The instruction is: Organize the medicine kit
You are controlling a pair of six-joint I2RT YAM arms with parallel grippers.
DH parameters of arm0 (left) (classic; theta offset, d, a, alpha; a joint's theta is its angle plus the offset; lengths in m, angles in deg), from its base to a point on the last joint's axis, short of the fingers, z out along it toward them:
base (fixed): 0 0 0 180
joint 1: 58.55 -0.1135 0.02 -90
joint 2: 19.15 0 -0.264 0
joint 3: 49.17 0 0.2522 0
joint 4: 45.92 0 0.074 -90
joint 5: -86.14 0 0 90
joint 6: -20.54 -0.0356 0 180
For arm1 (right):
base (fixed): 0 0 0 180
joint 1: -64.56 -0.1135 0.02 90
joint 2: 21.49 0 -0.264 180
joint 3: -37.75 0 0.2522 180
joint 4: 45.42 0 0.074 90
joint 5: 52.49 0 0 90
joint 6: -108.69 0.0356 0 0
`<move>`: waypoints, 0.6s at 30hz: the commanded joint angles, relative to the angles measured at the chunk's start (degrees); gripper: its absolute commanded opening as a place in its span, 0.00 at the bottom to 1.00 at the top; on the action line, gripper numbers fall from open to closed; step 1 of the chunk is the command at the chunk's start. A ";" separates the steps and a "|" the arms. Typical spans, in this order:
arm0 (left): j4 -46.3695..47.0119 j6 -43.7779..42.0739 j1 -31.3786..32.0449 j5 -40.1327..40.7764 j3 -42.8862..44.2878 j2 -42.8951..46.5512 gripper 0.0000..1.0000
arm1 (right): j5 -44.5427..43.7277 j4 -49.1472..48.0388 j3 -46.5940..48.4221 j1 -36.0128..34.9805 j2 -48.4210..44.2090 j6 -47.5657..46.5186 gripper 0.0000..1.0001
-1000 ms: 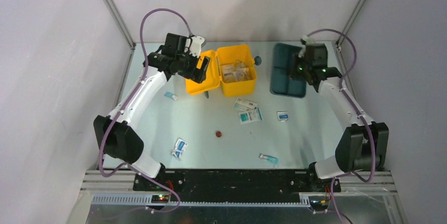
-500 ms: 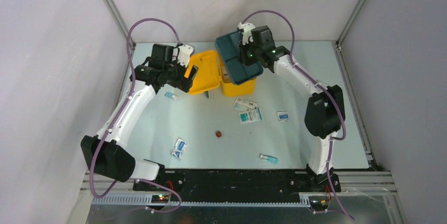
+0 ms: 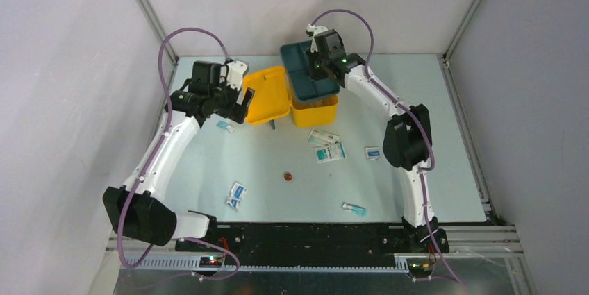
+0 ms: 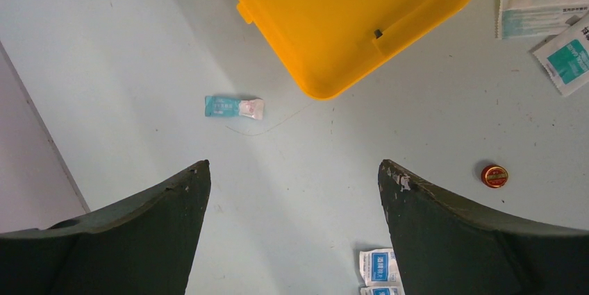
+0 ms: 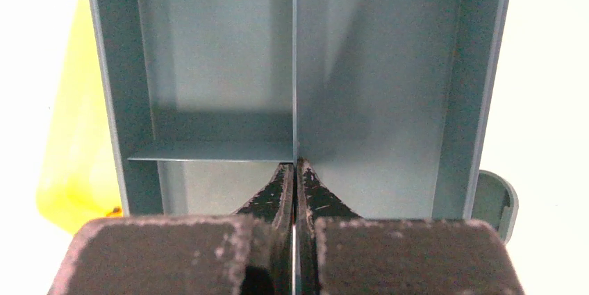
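1. Table (image 3: pixel 444 170): a pale blue-green sheet, matt and lightly scuffed in my left wrist view. Plain grey-white walls (image 3: pixel 69 66) close it in on three sides, with slanted metal frame posts (image 3: pixel 147 12) at the two far corners.
2. Rail (image 3: pixel 305 238): black, along the near edge, carrying both arm bases.
3. Medicine kit (image 3: pixel 267 95): yellow, at the far middle of the table. Its lid lies open to the left, with the base beside it on the right.
4. Tray (image 3: pixel 297 64): dark teal with compartments, tilted over the kit's open base (I cannot tell whether it touches the rim).
5. Right claw (image 5: pixel 295 170): pinched fully closed on the tray's thin centre divider.
6. Left claw (image 4: pixel 292 164): spread wide with nothing between the fingers, hanging over bare table just beside the lid's near corner.
7. Small teal packet (image 4: pixel 235 107): flat on the table, near the lid's edge but apart from it.
8. Red tin (image 3: pixel 286 177): small and round, lying mid-table.
9. Sachets (image 3: pixel 330 152): white and teal, loose. I count several just in front of the kit and a pair nearer the left arm.
10. Tube (image 3: pixel 354 208): small and teal-tipped, near the rail, right of centre.
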 commanded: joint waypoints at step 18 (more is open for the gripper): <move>1.87 2.30 -1.76 -3.27 -1.25 1.96 0.95 | -8.81 10.36 8.43 -3.57 3.53 10.75 0.00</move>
